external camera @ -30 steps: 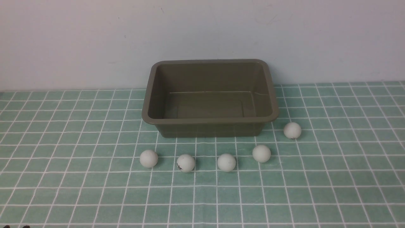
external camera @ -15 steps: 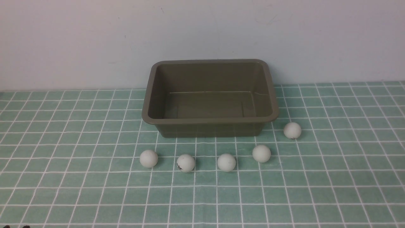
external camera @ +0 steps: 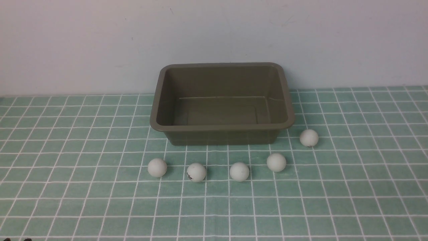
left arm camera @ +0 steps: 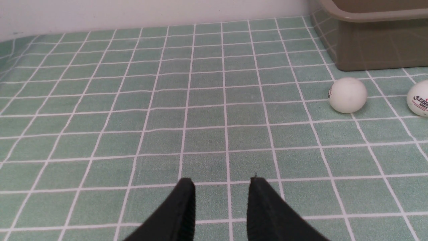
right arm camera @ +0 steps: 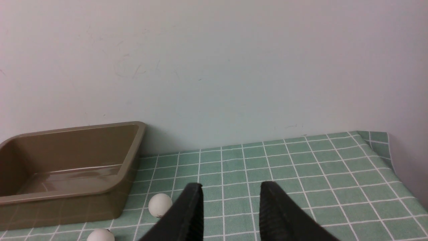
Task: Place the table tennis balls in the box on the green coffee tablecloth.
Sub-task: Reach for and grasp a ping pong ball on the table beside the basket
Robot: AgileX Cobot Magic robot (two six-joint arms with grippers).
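Neither hand shows in the front view. The left hand (left arm camera: 221, 187) and right hand (right arm camera: 230, 194) each stand slightly parted, gripping nothing. Five table tennis balls (external camera: 239, 171) lie on the green coffee tablecloth (external camera: 83, 201), four at the box's (external camera: 220, 127) six o'clock and one at four. The marked ball (left arm camera: 418, 98) is cut off and its print unreadable. A plain pale wall (external camera: 100, 40) stands behind.
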